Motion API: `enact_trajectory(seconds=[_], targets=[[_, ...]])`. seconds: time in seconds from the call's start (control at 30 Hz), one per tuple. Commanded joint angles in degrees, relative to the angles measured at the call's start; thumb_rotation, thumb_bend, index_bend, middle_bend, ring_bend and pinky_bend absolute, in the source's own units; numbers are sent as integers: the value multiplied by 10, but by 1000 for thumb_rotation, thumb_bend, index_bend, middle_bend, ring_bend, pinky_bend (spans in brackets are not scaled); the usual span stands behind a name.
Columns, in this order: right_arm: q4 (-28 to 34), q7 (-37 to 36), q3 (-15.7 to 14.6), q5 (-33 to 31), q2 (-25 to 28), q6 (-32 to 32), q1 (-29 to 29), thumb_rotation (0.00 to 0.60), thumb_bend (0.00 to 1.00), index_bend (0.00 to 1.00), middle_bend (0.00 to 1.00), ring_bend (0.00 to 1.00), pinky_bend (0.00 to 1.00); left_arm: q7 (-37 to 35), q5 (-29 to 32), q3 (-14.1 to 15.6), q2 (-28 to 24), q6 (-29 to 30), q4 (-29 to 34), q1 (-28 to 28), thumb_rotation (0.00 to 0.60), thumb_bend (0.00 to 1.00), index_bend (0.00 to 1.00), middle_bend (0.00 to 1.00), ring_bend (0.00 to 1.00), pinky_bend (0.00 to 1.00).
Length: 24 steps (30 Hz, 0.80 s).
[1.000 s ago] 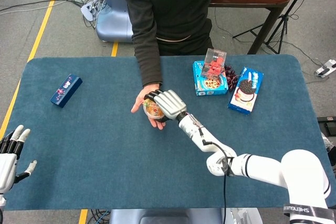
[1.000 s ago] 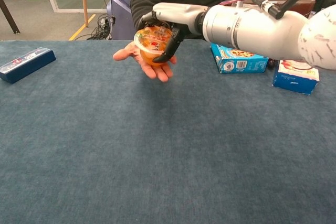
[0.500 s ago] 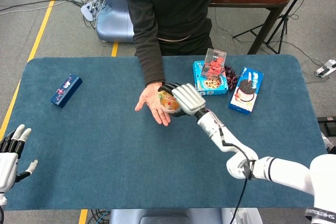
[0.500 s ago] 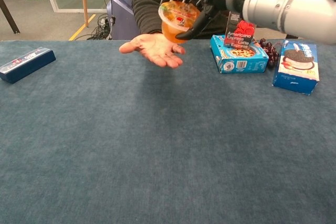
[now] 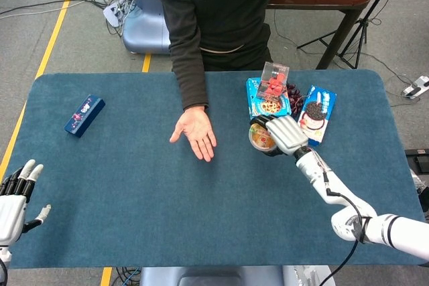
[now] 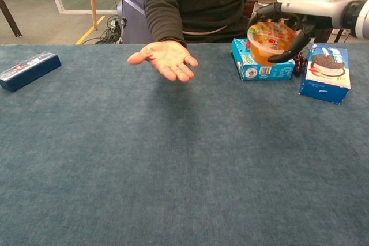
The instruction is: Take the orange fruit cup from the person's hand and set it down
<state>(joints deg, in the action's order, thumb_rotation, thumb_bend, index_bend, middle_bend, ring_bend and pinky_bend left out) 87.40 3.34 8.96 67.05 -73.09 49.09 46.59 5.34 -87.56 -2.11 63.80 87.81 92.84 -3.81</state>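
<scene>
The orange fruit cup is a clear tub of orange jelly with a printed lid. My right hand grips it from the right side, fingers wrapped round its rim, holding it in the air above the cloth in front of the blue biscuit box. The person's hand lies palm up and bare to the left of the cup. My left hand rests open at the table's near left edge, seen in the head view only.
A blue biscuit box with a small red-and-clear carton on it and a blue-white cookie box lie at the back right. A dark blue bar lies far left. The person stands behind the table.
My right hand has carried the cup off the person's palm and rightward, toward the boxes. The person's palm stays open. My left hand has not moved.
</scene>
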Motion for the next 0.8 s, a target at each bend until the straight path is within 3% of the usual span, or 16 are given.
enact_trajectory(seconds=[0.03, 0.5, 0.6, 0.7, 0.8], targets=[[-27, -13, -11, -4, -17, -14, -8, 600, 387, 396, 388, 313, 588, 2, -1, 0, 0, -1, 1, -1, 600, 300, 0, 0, 33, 95], [-171, -56, -25, 13, -116, -56, -10, 600, 375, 349, 326, 256, 469, 5, 1, 2, 2, 0, 3, 2, 600, 300, 0, 0, 33, 95], [-189, -58, -27, 15, -127, -61, -12, 600, 369, 267, 279, 208, 404, 5, 1, 2, 3, -1, 2, 1, 600, 300, 0, 0, 33, 95], [-192, -57, -28, 14, -127, -72, -13, 600, 335, 65, 154, 93, 265, 3, 1, 2, 4, -2, 1, 1, 600, 300, 0, 0, 33, 95], [-190, -53, -28, 15, -126, -68, -17, 600, 314, 0, 86, 34, 203, 2, 2, 2, 5, -4, -1, 0, 600, 301, 0, 0, 33, 95]])
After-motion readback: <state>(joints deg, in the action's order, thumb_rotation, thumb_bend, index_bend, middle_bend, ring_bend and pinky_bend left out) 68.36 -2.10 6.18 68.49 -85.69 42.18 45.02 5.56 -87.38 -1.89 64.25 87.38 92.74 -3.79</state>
